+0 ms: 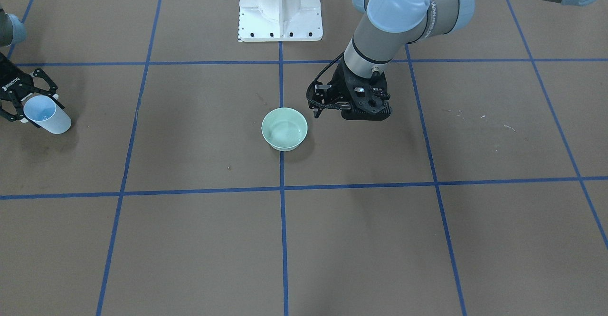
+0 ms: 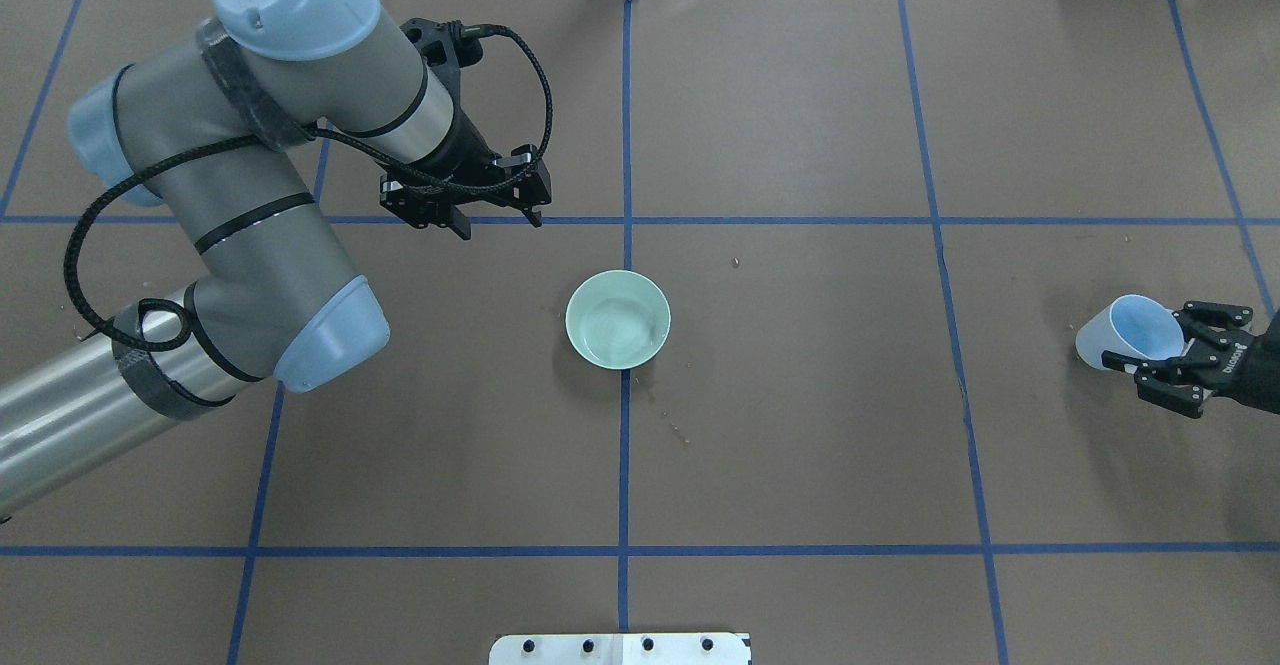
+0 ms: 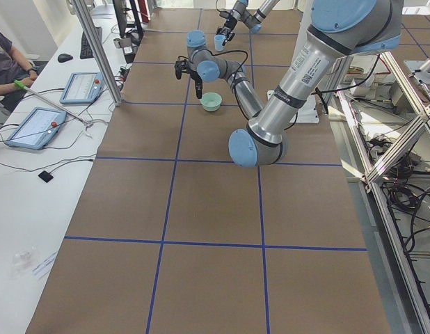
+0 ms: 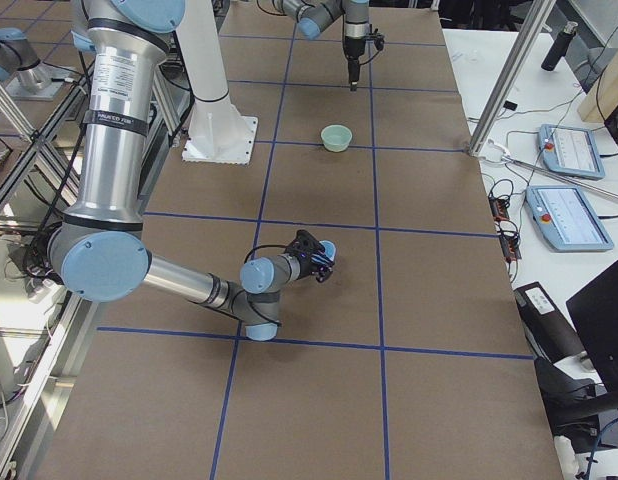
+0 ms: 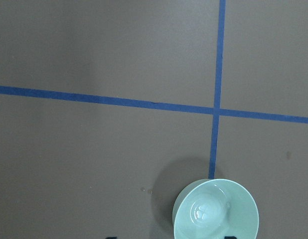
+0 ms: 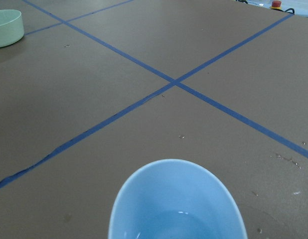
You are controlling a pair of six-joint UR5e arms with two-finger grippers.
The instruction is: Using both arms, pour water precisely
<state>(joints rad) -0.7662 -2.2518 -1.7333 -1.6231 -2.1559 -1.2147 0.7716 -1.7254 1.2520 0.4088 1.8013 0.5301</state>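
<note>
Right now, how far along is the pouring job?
Done: the right gripper grips the cup, tilted, off at the table's side. In hand: a little water glints inside it, far from the bowl. The left gripper hangs open beside the bowl, holding nothing. Left: probably carrying the cup over and pouring. The bowl's inside shines, but I cannot tell whether it holds water.

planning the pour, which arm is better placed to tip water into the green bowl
Right. The right gripper holds the blue cup with water in it, though far from the green bowl. The left gripper hangs open and empty near the bowl.
</note>
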